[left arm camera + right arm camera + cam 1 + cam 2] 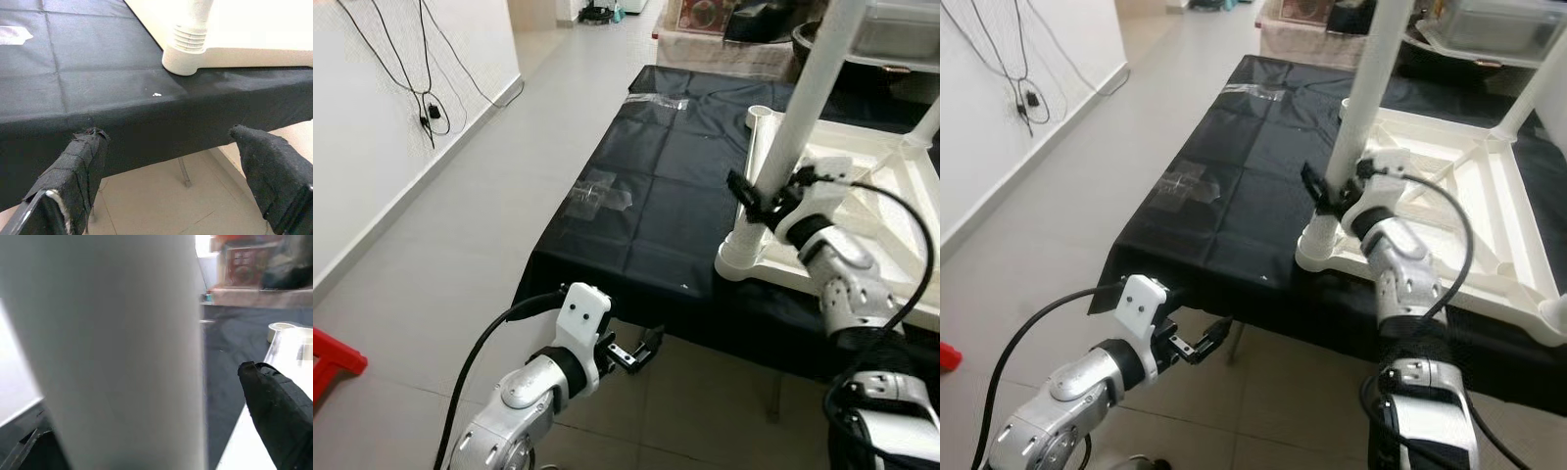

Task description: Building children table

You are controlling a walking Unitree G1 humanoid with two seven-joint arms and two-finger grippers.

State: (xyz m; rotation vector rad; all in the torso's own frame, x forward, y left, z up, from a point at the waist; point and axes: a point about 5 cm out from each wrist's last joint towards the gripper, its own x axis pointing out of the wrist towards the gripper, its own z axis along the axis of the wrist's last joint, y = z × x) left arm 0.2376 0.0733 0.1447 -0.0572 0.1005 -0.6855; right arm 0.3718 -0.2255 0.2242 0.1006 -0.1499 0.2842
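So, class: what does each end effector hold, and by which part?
The right end effector has its open fingers around the white table leg low down, just above its corner socket. The left end effector is open and holds nothing.

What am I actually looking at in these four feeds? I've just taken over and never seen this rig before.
You are seeing through a humanoid robot with two silver arms. The two wide pictures come from its head, looking down. The other two come from cameras on its wrists, looking along black fingers.

A table under a black cloth carries an upside-down white children's table. The right gripper is open around a white leg that stands in the near corner socket. In the right wrist view that leg is the big pale shape.

The left gripper hangs open below the cloth's edge, holding nothing. Clear tape sits on the cloth.
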